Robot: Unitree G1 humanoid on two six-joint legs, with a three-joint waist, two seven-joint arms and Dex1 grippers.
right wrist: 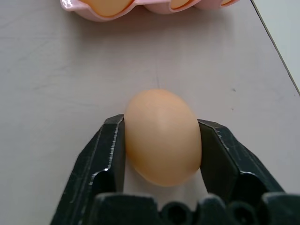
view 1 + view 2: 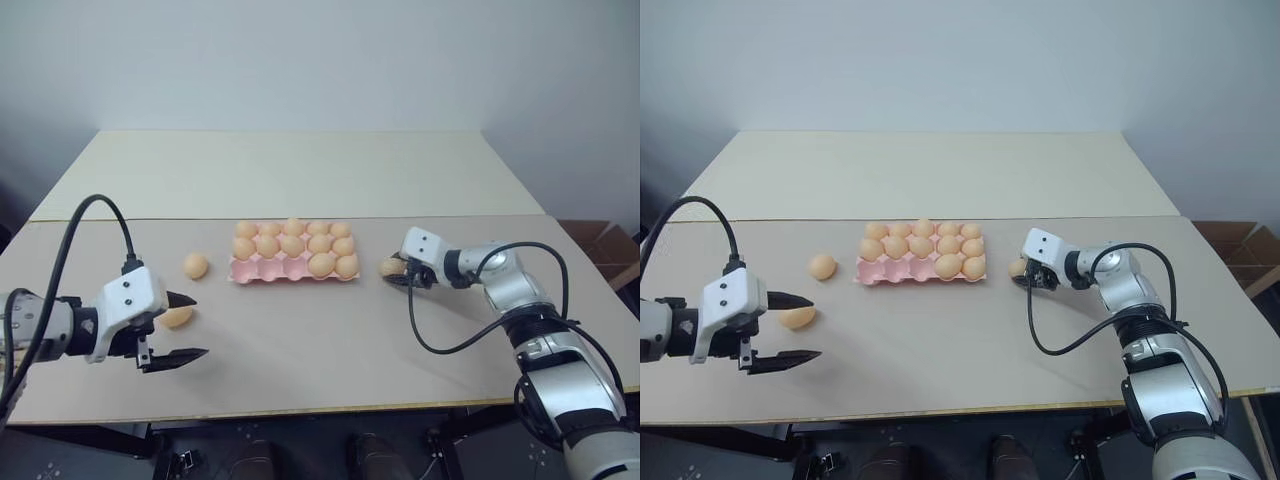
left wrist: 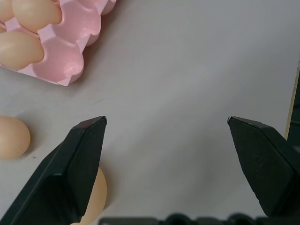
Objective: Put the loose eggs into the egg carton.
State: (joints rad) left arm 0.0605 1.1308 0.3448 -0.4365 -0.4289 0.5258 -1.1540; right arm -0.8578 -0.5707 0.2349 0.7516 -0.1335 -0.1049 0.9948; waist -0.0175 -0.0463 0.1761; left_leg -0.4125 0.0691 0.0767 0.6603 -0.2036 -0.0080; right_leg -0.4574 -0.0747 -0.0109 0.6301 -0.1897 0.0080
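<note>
well, there's no brand, label or lettering to read on anything from where i stand. the egg carton (image 2: 262, 269) is a pink tray sitting near the middle of the table (image 2: 330, 340), its back two rows full of eggs and three cups of its near row bare on the left. just off its right end, the right gripper (image 1: 161, 136) has its two black fingers pressed against either side of a loose egg (image 1: 162, 136), which sits on the table surface close to the carton's edge but apart from it. over on the left side, the left gripper (image 2: 182, 327) hangs with its jaws spread wide and nothing between them; a second egg (image 2: 177, 317) lies just beside its upper finger, and a third egg (image 2: 196, 265) rests a little further back, near the carton's left end. the near half of the table, between the two arms and in front of the carton, is bare board right up to the front edge. behind the carton a seam crosses the table, and beyond it the far half runs on to the wall.
</note>
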